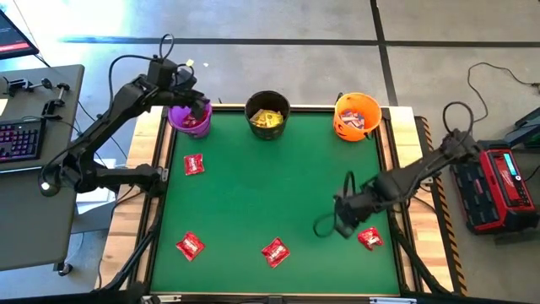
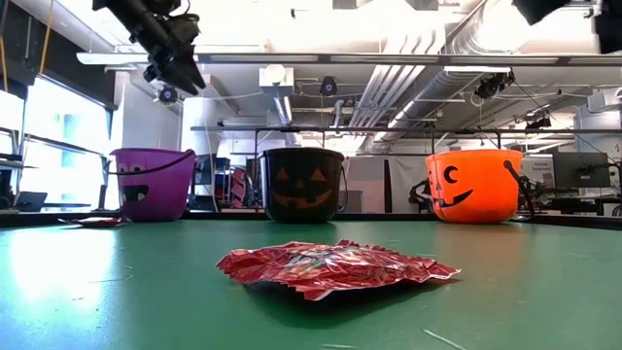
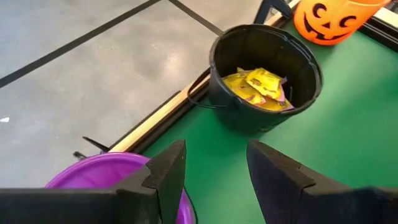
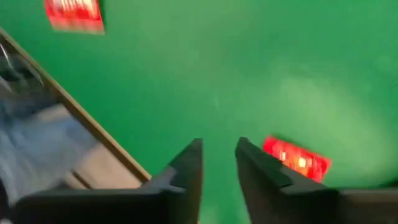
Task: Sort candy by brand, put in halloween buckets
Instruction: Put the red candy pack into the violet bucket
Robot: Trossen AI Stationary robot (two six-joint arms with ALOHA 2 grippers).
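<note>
Three buckets stand along the far edge: purple (image 1: 187, 123), black (image 1: 268, 114) holding yellow candy (image 3: 260, 87), and orange (image 1: 357, 116). My left gripper (image 1: 196, 108) hangs open and empty just above the purple bucket (image 3: 93, 177). Several red candy packets lie on the green mat: one (image 1: 194, 165) near the purple bucket, two (image 1: 190, 246) (image 1: 275, 252) along the near edge, and one (image 1: 369, 238) at near right. My right gripper (image 1: 344, 221) is moving quickly well above the mat near that last packet (image 4: 295, 158), fingers a little apart with nothing between them.
A wooden rim (image 1: 160, 160) frames the green mat (image 1: 270, 186). A desk with a keyboard (image 1: 21, 139) stands off the left side, and a red device (image 1: 499, 187) with cables off the right. In the low view a red packet (image 2: 335, 267) lies close in front.
</note>
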